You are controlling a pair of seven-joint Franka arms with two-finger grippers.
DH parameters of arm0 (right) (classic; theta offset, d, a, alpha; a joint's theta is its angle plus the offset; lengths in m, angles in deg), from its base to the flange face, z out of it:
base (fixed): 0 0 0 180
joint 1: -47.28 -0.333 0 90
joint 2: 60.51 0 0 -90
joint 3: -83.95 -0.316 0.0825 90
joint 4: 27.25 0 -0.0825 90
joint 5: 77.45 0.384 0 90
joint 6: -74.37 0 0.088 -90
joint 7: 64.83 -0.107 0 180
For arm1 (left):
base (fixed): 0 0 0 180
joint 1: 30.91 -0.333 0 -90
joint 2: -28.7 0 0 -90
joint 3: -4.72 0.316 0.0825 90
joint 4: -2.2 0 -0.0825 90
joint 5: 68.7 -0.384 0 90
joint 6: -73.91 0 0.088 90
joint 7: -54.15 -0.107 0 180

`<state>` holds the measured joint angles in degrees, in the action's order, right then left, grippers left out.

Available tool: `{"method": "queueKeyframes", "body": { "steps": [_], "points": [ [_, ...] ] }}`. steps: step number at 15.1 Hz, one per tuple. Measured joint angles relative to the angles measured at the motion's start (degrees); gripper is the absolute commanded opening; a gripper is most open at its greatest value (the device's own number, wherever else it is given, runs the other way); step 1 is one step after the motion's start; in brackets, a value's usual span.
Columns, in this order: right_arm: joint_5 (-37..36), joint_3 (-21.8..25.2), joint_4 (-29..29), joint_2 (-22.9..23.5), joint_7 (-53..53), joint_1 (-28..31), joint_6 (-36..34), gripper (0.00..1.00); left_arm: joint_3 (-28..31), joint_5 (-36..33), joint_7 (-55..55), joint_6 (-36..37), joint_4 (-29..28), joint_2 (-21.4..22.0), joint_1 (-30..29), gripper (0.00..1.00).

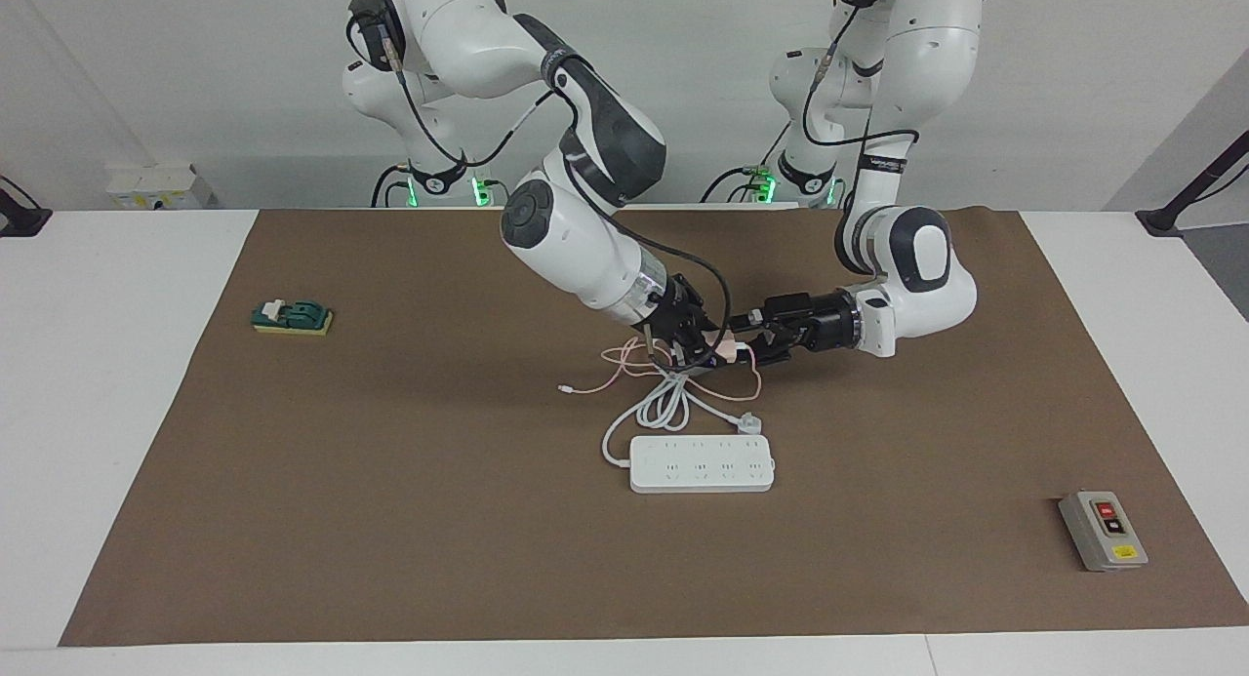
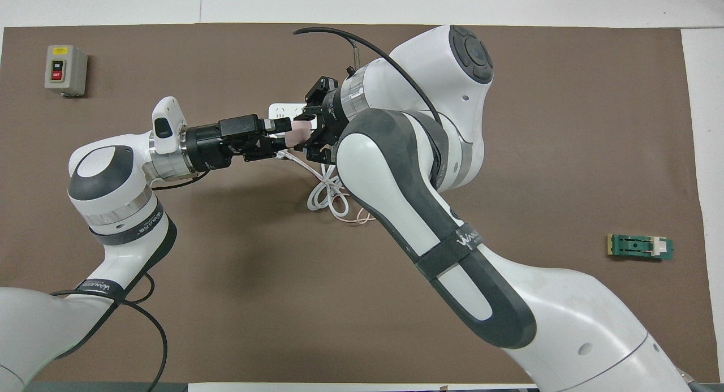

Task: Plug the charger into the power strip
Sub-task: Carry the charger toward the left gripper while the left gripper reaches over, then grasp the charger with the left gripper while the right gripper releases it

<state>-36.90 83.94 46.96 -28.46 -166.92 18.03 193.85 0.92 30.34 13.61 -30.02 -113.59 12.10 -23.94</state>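
Pale pink against the brown mat (image 1: 390, 520), the charger (image 1: 727, 344) hung clamped in the right gripper (image 1: 705, 349), up over the coiled white cord (image 1: 664, 403) at roughly 12 o'clock from the power strip (image 1: 702, 463) as I watched the facing view. The strip lay flat, sockets up, its long axis running 9 to 3 o'clock. The left gripper (image 1: 749, 345) met the charger from 3 o'clock and the right from about 10 o'clock, so the two pincers stood nose to nose with the cube between them. From overhead, the left gripper's fingers (image 2: 277, 125) stood apart, one on either side of the charger's free end; I could not tell whether they touched it. I judged the coming move to hinge on that handover line, the left arm being better placed to carry the cube down toward 6 o'clock onto the sockets. The prongs were hidden by the grippers, so I could not say which way they pointed. Overhead, the right arm covered most of the strip, and the thin pink cable (image 1: 624, 369) vanished among the white loops.
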Motion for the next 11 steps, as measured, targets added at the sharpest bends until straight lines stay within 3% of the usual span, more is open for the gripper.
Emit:
{"method": "queueKeyframes", "body": {
  "steps": [4, 7, 8, 11],
  "points": [
    [0.00, 0.00, 0.00, 0.00, 0.00, 0.00, 0.00, 0.00, 0.01, -0.03, -0.63, 0.00, 0.02, -0.09, 0.15, 0.48],
    [0.01, -0.02, -0.02, -0.01, 0.00, 0.00, 0.00, 0.00, 0.02, -0.39, -0.91, -0.07, 0.01, -0.13, 0.17, 0.08],
    [0.01, -0.01, -0.02, -0.01, -0.22, 0.01, -0.10, 0.00, 0.05, -0.59, -1.77, -0.06, 0.03, -0.18, 0.17, 0.00],
    [0.00, -0.03, 0.03, 0.01, -0.23, -0.01, -0.07, 0.00, 0.08, -0.90, -1.80, -0.06, 0.09, -0.21, 0.18, 0.00]
  ]
}}
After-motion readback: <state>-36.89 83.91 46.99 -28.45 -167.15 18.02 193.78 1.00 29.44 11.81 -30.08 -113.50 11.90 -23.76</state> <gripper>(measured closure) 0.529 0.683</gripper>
